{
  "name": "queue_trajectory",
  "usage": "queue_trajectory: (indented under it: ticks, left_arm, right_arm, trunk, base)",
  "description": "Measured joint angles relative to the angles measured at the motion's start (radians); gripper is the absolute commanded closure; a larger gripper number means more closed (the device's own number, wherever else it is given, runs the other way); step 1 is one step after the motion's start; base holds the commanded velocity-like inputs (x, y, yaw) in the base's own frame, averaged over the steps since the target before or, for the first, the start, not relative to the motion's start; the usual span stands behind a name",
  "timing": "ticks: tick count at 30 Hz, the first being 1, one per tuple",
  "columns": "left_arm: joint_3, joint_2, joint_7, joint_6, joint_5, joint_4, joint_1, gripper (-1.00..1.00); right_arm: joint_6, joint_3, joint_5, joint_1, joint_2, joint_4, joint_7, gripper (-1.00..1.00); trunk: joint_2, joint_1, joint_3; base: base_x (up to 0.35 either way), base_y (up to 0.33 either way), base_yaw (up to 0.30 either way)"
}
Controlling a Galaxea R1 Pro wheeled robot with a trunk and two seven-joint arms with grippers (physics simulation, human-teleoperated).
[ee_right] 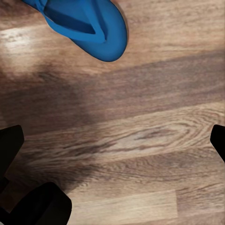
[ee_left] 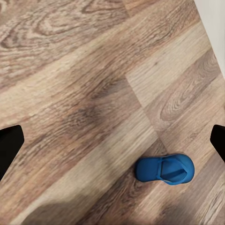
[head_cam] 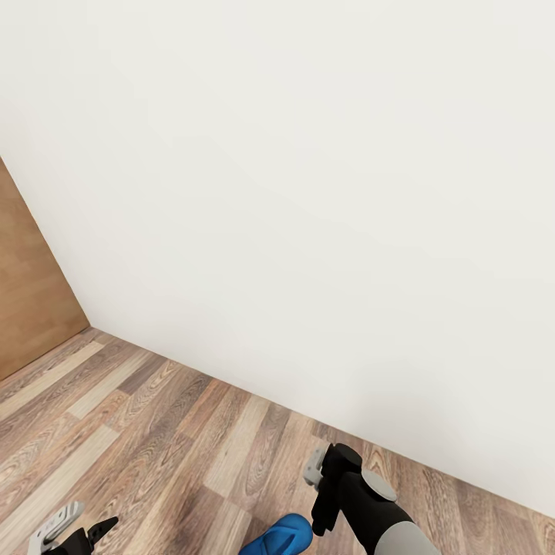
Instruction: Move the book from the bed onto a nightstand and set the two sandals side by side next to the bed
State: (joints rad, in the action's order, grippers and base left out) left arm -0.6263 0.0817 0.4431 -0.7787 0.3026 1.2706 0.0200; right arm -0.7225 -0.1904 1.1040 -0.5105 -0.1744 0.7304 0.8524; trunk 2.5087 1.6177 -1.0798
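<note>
One blue sandal [head_cam: 281, 536] lies flat on the wood-plank floor, close to the white wall. My right gripper [head_cam: 317, 516] hangs just beside and above it, fingers pointing down. In the right wrist view the sandal [ee_right: 89, 26] lies ahead of the open right gripper [ee_right: 112, 145], apart from both fingertips [ee_right: 10, 145]. The left wrist view has the sandal [ee_left: 165, 169] on the floor below the open left gripper [ee_left: 112, 145], with nothing between the fingertips [ee_left: 9, 147]. My left gripper [head_cam: 77, 533] is low at the left. The book, the bed, the nightstand and the other sandal are out of view.
A plain white wall [head_cam: 308, 193] runs diagonally close ahead and meets the floor [head_cam: 154, 432]. A light-brown wooden panel [head_cam: 31, 301] stands at the far left, at the wall's corner. Bare planks stretch between the two arms.
</note>
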Motion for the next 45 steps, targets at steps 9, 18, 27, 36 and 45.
queue_trajectory:
  ticks: [9,18,27,36,45]
  left_arm:
    - [-0.002,-0.002,0.0,0.0,0.0,0.0,0.0,-1.0]
    - [-0.004,-0.003,0.0,0.0,0.0,0.0,0.0,-1.0]
    - [-0.004,-0.003,0.001,0.0,0.0,0.0,0.0,-1.0]
    - [-0.005,-0.004,0.002,0.0,0.0,0.0,0.0,-1.0]
    - [-0.006,-0.003,0.002,0.0,0.0,0.0,0.0,-1.0]
  right_arm:
    - [0.0,-0.001,0.0,0.0,0.0,0.0,-0.001,-1.0]
    - [0.0,-0.003,-0.001,0.0,0.0,0.0,-0.001,-1.0]
    - [0.0,-0.004,-0.001,0.0,0.0,0.0,-0.001,-1.0]
    - [0.0,-0.006,0.0,0.0,0.0,0.0,-0.001,-1.0]
    - [0.0,-0.006,0.001,0.0,0.0,0.0,-0.002,-1.0]
  trunk:
    - [0.0,0.0,0.0]
    - [0.0,0.0,-0.003]
    - [0.0,0.0,-0.007]
    - [0.0,0.0,-0.012]
    - [0.0,0.0,-0.017]
  base:
    - [0.0,0.0,0.074]
    - [0.0,0.0,0.151]
    - [0.0,0.0,0.215]
    - [0.0,0.0,0.232]
    - [0.0,0.0,0.234]
